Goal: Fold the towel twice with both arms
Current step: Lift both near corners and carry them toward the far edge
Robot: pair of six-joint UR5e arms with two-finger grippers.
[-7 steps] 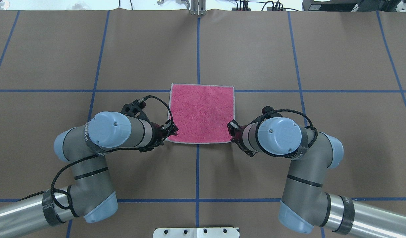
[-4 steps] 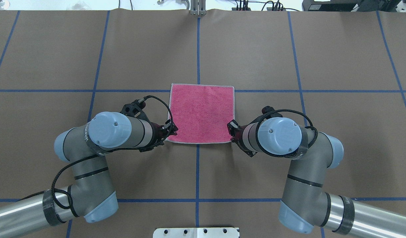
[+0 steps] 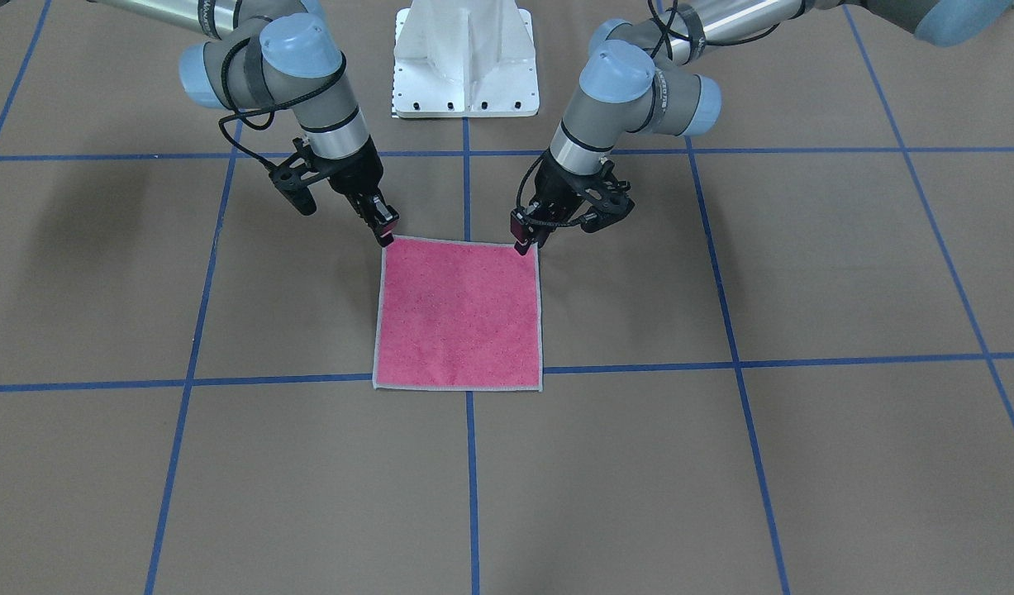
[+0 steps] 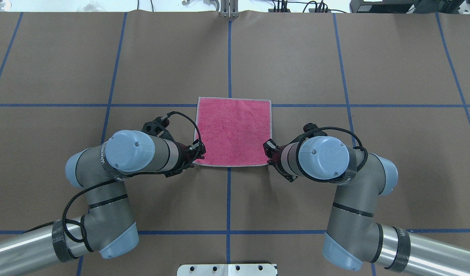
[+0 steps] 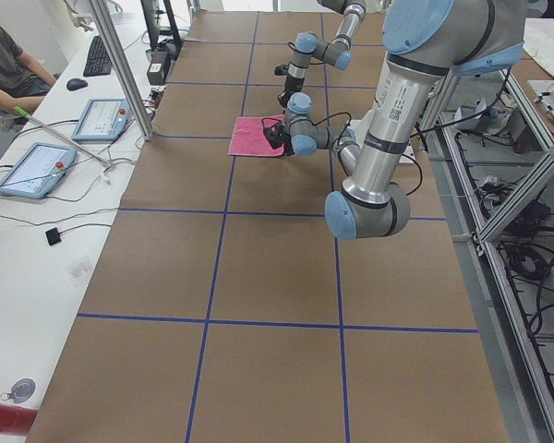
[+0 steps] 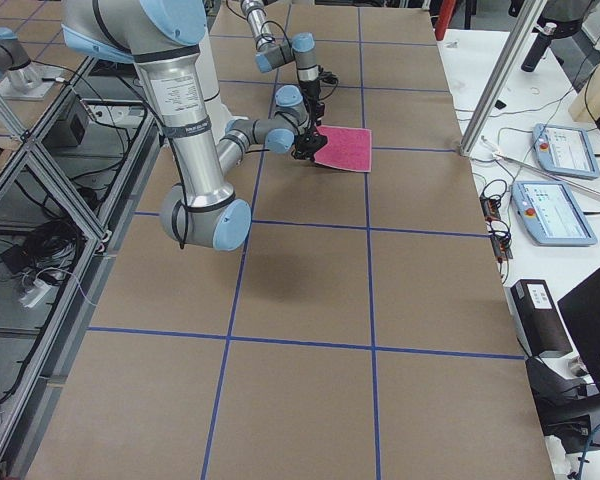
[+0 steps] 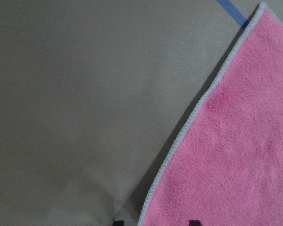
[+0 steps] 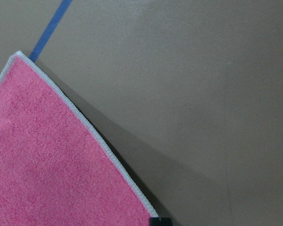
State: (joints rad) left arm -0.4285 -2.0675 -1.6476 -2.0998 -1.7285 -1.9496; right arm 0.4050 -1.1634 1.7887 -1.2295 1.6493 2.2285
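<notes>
Evidently the first fold is only just being set up. From across the table, the towel [image 3: 457,314] is lying flat, pink face up, on the brown paper [image 3: 721,463], straddling a blue tape line [image 3: 471,496]. The right gripper [image 3: 384,234] is touching one of its two corners nearest the robot, and the left gripper [image 3: 524,241] is touching the other.

From overhead, those same corners are sitting right at the gripper tips. The rest of the cloth is lying smooth and unfolded.

The two side views are showing the towel only as a small pink patch, too small for any grip to be read.

On the left wrist camera, two dark fingertips [image 7: 193,222] are showing well apart, one over the pink pile and one over bare paper. Those fingers are looking spread astride the stitched edge [image 7: 179,136].

On the right wrist camera, two fingertips are peeking in, closed together at the corner. That pair is pinching, not spread.

Next, I judge, only the left gripper is still needing to pinch its corner firmly. Both grippers would then lift and carry their corners together to the far edge, keeping pace so the fold lands square.
</notes>
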